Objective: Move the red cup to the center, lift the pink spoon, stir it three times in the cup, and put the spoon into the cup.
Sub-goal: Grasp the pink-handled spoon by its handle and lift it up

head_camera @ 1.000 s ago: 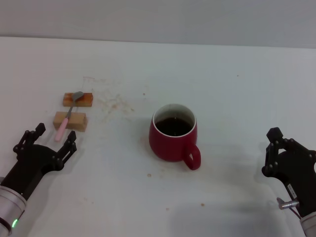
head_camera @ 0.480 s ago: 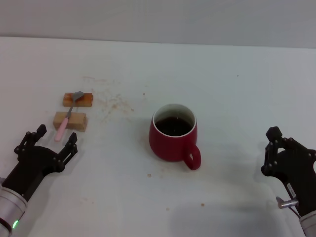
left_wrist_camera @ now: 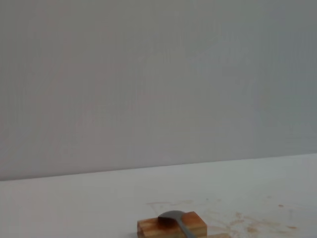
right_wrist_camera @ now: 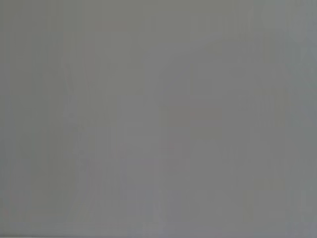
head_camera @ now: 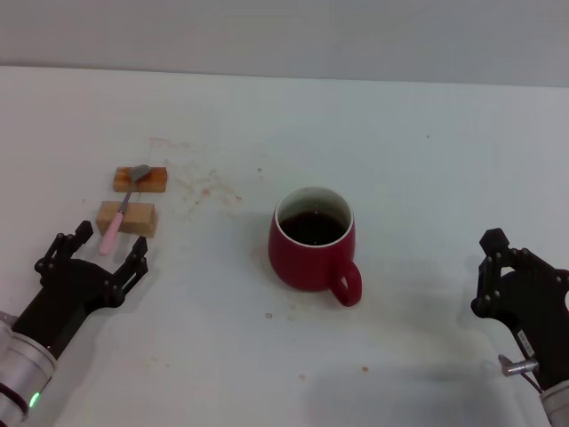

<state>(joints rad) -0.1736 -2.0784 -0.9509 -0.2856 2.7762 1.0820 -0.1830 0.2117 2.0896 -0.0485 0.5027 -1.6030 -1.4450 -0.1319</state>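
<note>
The red cup (head_camera: 308,260) stands upright mid-table, dark liquid inside, its handle turned toward the near right. The pink spoon (head_camera: 115,229) lies at the left across two wooden blocks, with its grey bowl on the orange block (head_camera: 140,180) and its pink handle over the tan block (head_camera: 127,217). My left gripper (head_camera: 111,239) is open just in front of the handle's near end, which shows between its fingertips. The left wrist view shows the spoon's bowl (left_wrist_camera: 171,216) on the orange block (left_wrist_camera: 171,227). My right gripper (head_camera: 498,267) is parked at the near right, away from the cup.
Brown crumbs and stains (head_camera: 206,185) are scattered between the blocks and the cup. The white table (head_camera: 418,160) ends at a grey wall behind. The right wrist view shows only plain grey.
My left gripper has crept forward and slightly right toward the spoon's handle end. The cup, spoon and right arm have not moved.
</note>
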